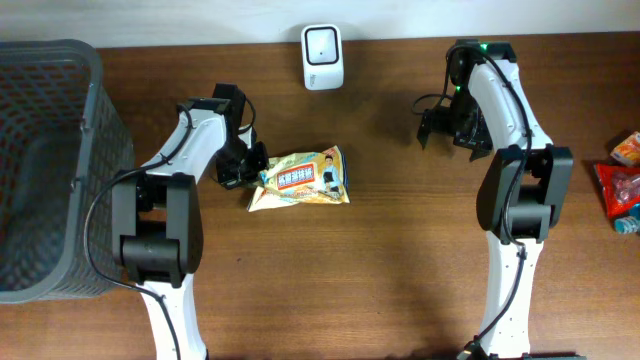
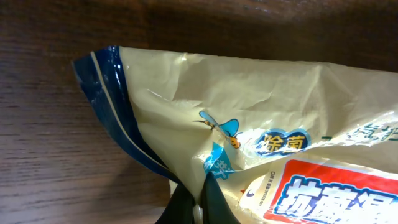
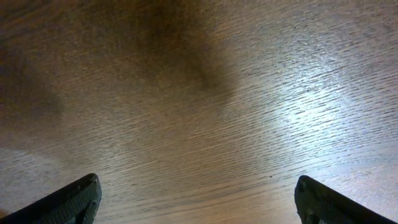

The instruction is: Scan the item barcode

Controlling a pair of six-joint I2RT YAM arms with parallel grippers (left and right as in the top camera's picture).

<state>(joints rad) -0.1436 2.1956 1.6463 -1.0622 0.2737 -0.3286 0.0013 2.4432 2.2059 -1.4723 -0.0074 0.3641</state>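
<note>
Printed in Chinese across the yellow packet (image 1: 302, 180), with a cartoon figure on its front in the overhead view. Up close in the left wrist view, reads "除菌" in pale letters on a small blue oval badge, next to a little winged cartoon bug. Below that, larger white characters edged in blue on a red panel, cut off by the frame and not fully legible. A dark blue band along the sealed end. Left hand (image 1: 248, 170) pressed together on the packet's left end, dark fingers (image 2: 214, 205) pinching a crease of the film low in the wrist view. Packet flat on the wooden counter (image 1: 400, 260), printed face up, stretching rightward from that hand. Touches the left hand and sits well apart from the right one. Right hand (image 1: 455, 128) spread wide, fingertips (image 3: 71, 199) at the two lower corners of its own view, with only bare wood between them. White scanner (image 1: 323, 57) upright at the counter's far edge, beyond the packet. Grey basket (image 1: 95, 120) at the left, red packets (image 1: 620, 190) at the right edge, their print too small to read.
</note>
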